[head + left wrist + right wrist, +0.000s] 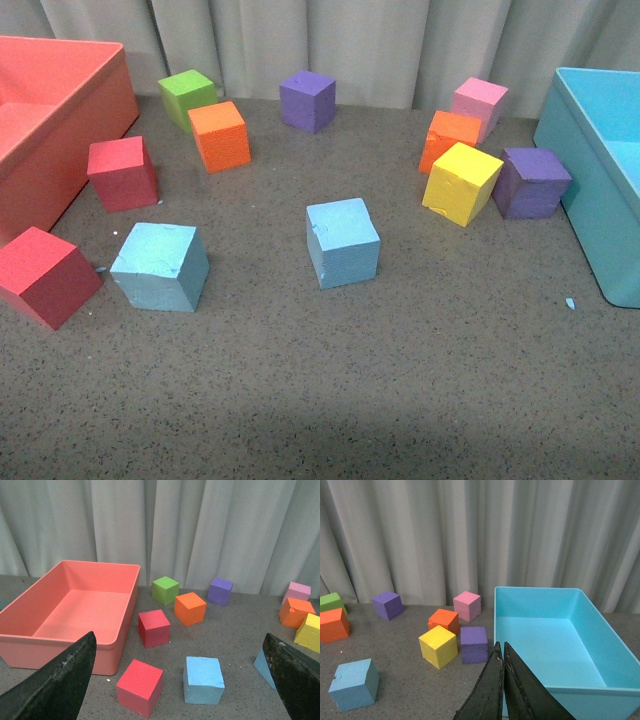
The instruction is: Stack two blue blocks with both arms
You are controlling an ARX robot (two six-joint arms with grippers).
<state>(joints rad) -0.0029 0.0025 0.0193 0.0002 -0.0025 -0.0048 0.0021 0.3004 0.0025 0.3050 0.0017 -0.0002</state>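
Observation:
Two sky-blue foam cubes sit apart on the grey table. One is at the left [160, 266] next to a red cube [42, 274]. The other is in the middle [343, 241]. No arm shows in the front view. My left gripper [180, 636] is open and empty, above and in front of the left blue cube [203, 679]. One of its fingers [295, 677] partly hides the middle blue cube [263, 666]. My right gripper [500, 646] is shut and empty, over the near rim of the blue bin [545, 630]. The middle blue cube [354, 684] lies well off to its side.
A salmon-red bin [60, 110] stands at the far left and a light blue bin [600, 200] at the right. Red, green, orange and purple cubes lie at the back left. Pink, orange, yellow [461, 183] and purple [531, 182] cubes cluster at the back right.

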